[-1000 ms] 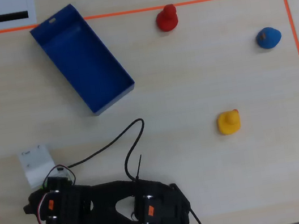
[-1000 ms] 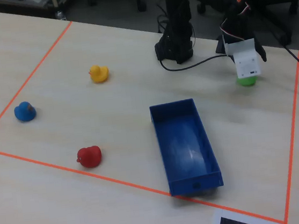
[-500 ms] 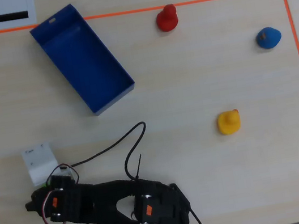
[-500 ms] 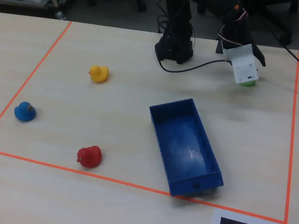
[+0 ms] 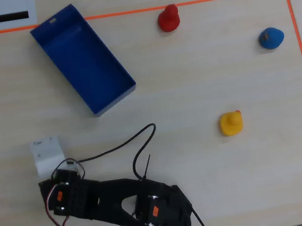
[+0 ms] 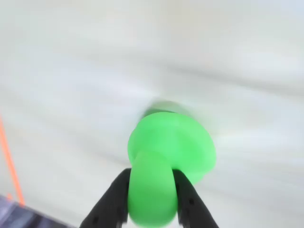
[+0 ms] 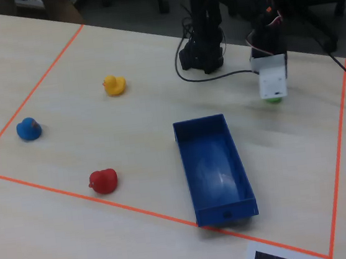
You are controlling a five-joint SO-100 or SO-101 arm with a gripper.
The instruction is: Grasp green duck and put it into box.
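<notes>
The green duck point(image 6: 168, 147) is pinched between my gripper's point(image 6: 151, 174) two black fingers, low in the middle of the wrist view. In the fixed view only a sliver of the green duck point(image 7: 274, 99) shows under the white gripper point(image 7: 273, 90), close to the table, to the right of and beyond the dark-blue box point(image 7: 215, 168). In the overhead view the gripper point(image 5: 47, 153) sits below and to the left of the box point(image 5: 82, 63), and the duck is hidden beneath it. The box is open-topped with nothing in it.
A red duck point(image 5: 169, 18), a blue duck point(image 5: 271, 38) and a yellow duck point(image 5: 231, 123) stand on the table to the right of the box. Orange tape point(image 5: 123, 13) frames the work area. Black cables point(image 5: 122, 147) trail beside the arm's base.
</notes>
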